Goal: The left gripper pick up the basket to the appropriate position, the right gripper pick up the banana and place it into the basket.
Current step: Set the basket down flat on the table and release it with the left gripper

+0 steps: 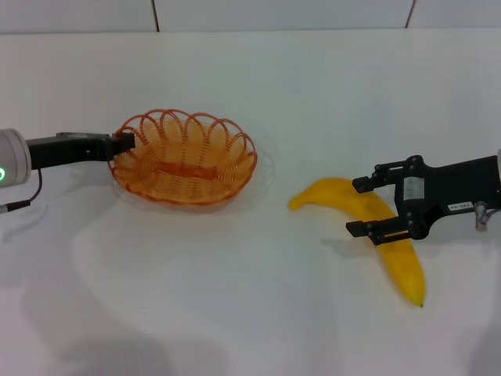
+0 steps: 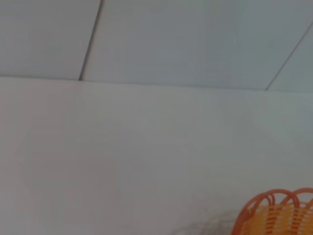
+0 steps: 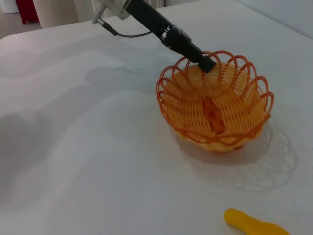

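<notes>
White tabletop (image 1: 258, 102) fills the head view, meeting a pale panelled wall (image 1: 282, 14) along the far edge. On the left half of the table sits the basket (image 1: 185, 157), an oval of orange looped wire with a scalloped rim, upright and holding nothing; only its woven floor shows through the loops. The right arm's black claw reaches in from the right edge, and the left arm's dark forearm comes in low from the left edge. The banana (image 1: 368, 227) lies flat on the table to the right of the basket and well apart from it, its thinner curved end pointing toward the basket and its small dark tip toward the robot. The right gripper (image 1: 364, 207) sits over the banana's middle with its two fingers spread, one on the far side of the fruit and one on the near side, so the banana passes between them; the jaws have not pressed onto it. The left gripper (image 1: 125, 142) is at the basket's left rim, its tip touching the wire loops there; in the right wrist view the same black tip (image 3: 207, 63) appears pinched on the scalloped edge. The left wrist view catches just a corner of the orange rim (image 2: 279, 213) against bare table.
</notes>
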